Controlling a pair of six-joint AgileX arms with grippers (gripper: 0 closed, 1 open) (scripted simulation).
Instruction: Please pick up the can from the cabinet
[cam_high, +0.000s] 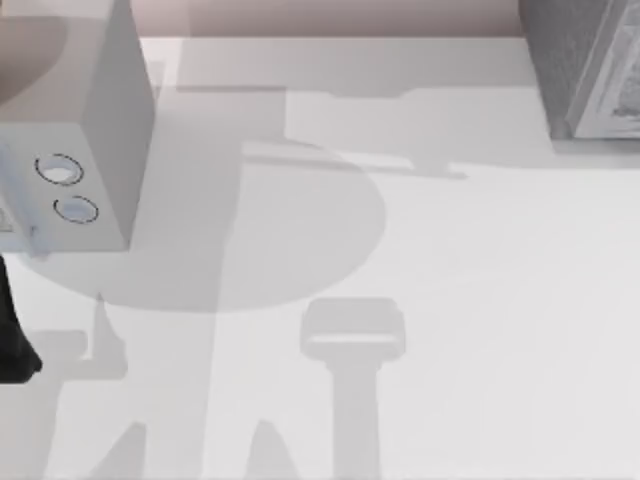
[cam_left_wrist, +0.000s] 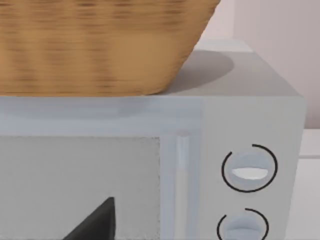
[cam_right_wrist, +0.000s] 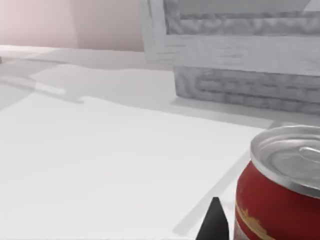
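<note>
While the top view is looking straight down, a pale grey boxy microwave oven with two round dials is standing at the far left of the white surface, its dials facing the near side. A dark piece of the left arm is showing at the left edge, just near of the microwave. At the far right corner, a grey textured cabinet is sitting on the surface, well apart from the microwave. Soft shadows of the arms are lying across the middle of the surface.

In the left wrist view, a woven tan wicker basket is resting on top of the microwave, and the glass door and both dials are facing the camera. A dark tip of the left end effector is poking in close before the door; whether it is released or clenched I cannot tell.

In the right wrist view, a red cylindrical metal can with a silver pull-tab lid is upright, near of the cabinet and apart from it, not inside it. One black fingertip of the right end effector is showing just beside the can; I cannot tell whether that end effector is released or grasping.
</note>
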